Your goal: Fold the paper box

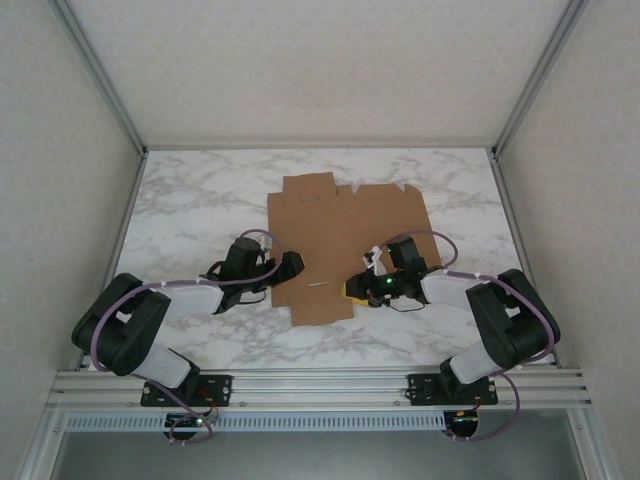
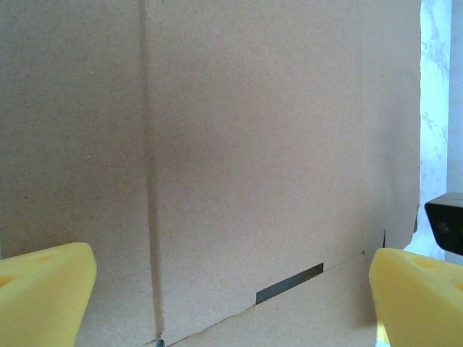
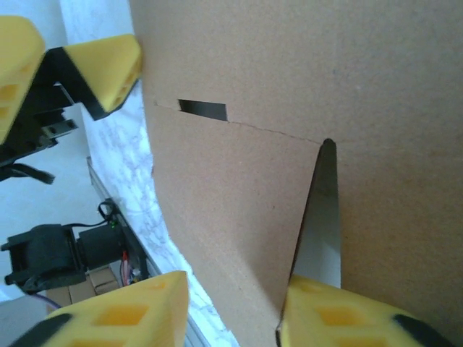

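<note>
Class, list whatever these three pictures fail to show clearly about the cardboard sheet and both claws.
Top view: part of the flat brown cardboard sheet is covered by the left claw and right claw.
Left wrist view: the frame crops the sheet's outline.
Right wrist view: the bottom edge crops the yellow fingers, so contact with the flap is unclear.

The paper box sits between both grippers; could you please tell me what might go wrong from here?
The right gripper straddles only the edge of the flap beside the cut, so the paper box may slip out or tear there. The left gripper is wide open, holding nothing, so it may slide on the table.
</note>
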You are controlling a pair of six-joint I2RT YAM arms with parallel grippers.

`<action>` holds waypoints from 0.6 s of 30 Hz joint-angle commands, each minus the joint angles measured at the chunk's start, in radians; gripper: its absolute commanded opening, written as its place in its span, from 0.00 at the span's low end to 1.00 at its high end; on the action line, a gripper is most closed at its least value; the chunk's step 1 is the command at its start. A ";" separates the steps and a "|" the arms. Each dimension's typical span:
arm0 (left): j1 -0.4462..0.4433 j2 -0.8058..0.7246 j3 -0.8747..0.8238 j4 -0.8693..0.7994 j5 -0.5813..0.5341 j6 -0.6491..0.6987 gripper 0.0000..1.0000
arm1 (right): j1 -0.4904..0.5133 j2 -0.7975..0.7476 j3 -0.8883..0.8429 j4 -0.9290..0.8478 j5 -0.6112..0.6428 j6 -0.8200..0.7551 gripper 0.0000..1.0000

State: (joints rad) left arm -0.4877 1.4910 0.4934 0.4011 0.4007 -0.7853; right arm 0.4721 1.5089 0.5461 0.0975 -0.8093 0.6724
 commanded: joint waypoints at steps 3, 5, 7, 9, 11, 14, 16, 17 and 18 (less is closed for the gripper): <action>-0.023 -0.028 0.002 -0.046 0.069 -0.026 0.97 | 0.007 -0.019 -0.014 0.067 -0.033 0.044 0.22; -0.022 -0.048 0.005 -0.051 0.064 -0.029 0.98 | 0.007 -0.022 -0.017 0.067 -0.016 0.049 0.16; -0.022 -0.074 0.010 -0.098 0.049 -0.032 0.99 | 0.006 -0.024 -0.020 0.064 0.000 0.051 0.09; -0.016 -0.108 0.020 -0.143 0.028 -0.030 1.00 | 0.005 -0.024 -0.023 0.063 0.009 0.057 0.04; -0.004 -0.151 0.025 -0.196 0.001 -0.029 1.00 | -0.001 -0.031 -0.027 0.069 0.010 0.067 0.00; 0.047 -0.236 0.017 -0.272 -0.031 -0.037 1.00 | -0.013 -0.061 -0.031 0.083 0.010 0.102 0.00; 0.106 -0.293 -0.009 -0.284 -0.016 -0.057 1.00 | -0.017 -0.090 -0.029 0.084 0.010 0.123 0.00; 0.141 -0.320 -0.026 -0.285 -0.004 -0.073 1.00 | -0.018 -0.105 -0.028 0.083 0.007 0.134 0.00; 0.171 -0.343 -0.043 -0.279 0.011 -0.086 1.00 | -0.019 -0.120 -0.025 0.083 0.002 0.141 0.00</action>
State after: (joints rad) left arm -0.3824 1.2076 0.4889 0.1761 0.4076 -0.8284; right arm 0.4622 1.4391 0.5251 0.1539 -0.8089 0.7731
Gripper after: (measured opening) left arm 0.994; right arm 0.046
